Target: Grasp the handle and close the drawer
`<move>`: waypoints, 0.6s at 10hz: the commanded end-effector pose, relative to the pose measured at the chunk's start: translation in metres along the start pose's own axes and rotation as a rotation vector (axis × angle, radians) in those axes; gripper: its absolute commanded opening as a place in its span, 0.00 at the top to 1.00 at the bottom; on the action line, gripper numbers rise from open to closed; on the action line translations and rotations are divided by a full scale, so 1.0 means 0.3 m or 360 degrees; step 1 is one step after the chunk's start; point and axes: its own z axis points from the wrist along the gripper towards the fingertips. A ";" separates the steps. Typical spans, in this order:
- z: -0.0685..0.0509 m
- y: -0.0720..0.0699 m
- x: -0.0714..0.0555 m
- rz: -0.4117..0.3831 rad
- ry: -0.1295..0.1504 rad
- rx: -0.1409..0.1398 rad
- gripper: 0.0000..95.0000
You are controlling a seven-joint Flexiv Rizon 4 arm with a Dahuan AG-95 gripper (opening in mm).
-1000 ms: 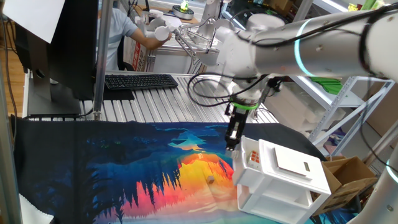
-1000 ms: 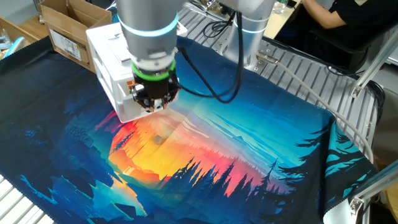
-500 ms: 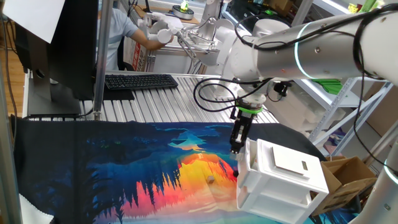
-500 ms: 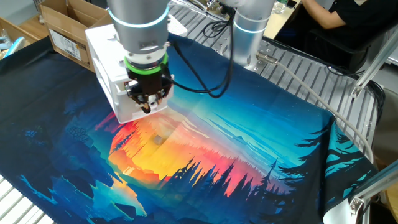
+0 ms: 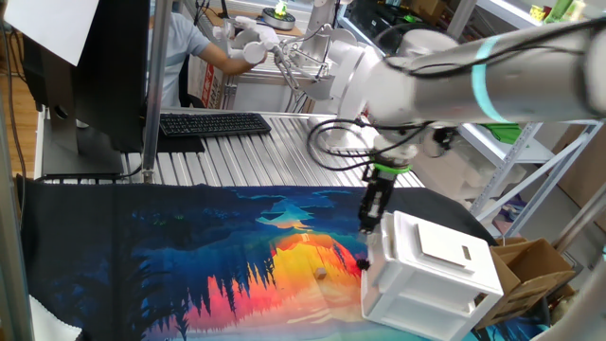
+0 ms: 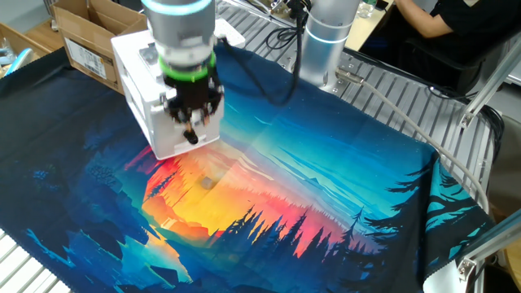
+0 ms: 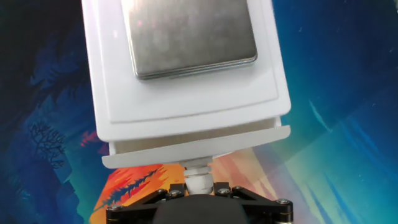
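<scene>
One claw (image 7: 198, 185) clamped on one handle (image 7: 196, 175) — one drawer (image 7: 199, 144) nearly flush in cabinet (image 7: 186, 68).

The arm (image 5: 445, 80) reaches down, wrist vertical, its tool (image 7: 198, 184) pinched narrow.

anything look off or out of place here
Nothing is spilled or damaged. The drawer juts slightly past the cabinet top, not quite flush, with the gripper at its handle. A small object lies loose on the cloth.
</scene>
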 end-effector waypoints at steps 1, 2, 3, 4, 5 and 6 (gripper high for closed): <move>0.049 0.035 -0.005 -0.0023 0.0010 -0.0006 1.00; 0.056 0.038 -0.010 -0.0023 0.0011 -0.0008 1.00; 0.062 0.039 -0.015 -0.0020 0.0012 -0.0010 1.00; 0.066 0.037 -0.018 -0.0026 0.0008 -0.0014 1.00; 0.063 0.036 -0.021 -0.0027 0.0008 -0.0012 1.00; 0.049 0.034 -0.028 -0.0036 0.0012 -0.0008 1.00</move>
